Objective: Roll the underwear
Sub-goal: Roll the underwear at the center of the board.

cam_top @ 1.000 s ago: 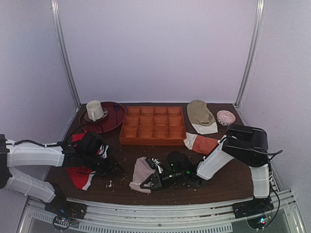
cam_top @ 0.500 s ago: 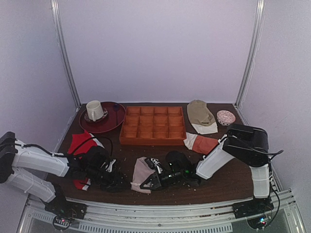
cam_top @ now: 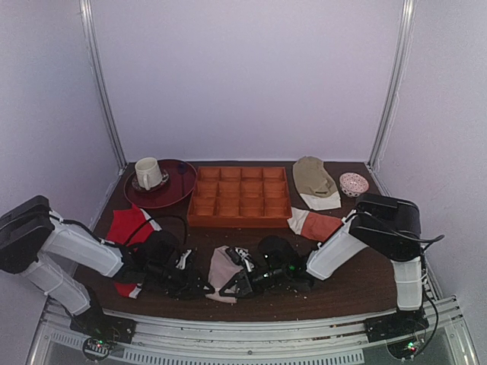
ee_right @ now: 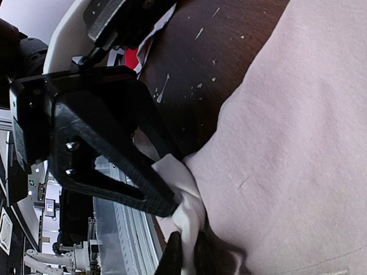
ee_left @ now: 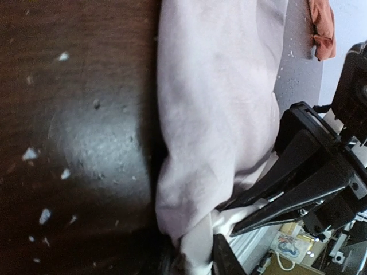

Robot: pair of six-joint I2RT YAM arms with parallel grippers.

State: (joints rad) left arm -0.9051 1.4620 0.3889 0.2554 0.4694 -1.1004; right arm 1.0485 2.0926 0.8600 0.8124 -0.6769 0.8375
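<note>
Left tool (ee_left: 195,260): clenched on the near end of the underwear (ee_left: 212,114).
Right tool (ee_right: 184,252): pinching the white waistband (ee_right: 182,186) at that same end.
Progress: apparently early; folded narrow, no coil visible.
Underwear: smooth pinkish-beige strip on the table (cam_top: 358,283), 6 o'clock from the orange tray (cam_top: 240,221).

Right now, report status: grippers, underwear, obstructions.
Left fingers shut on underwear, near end. Right fingers shut on same end. Not yet rolled. Red garment under left arm, clear of it.
</note>
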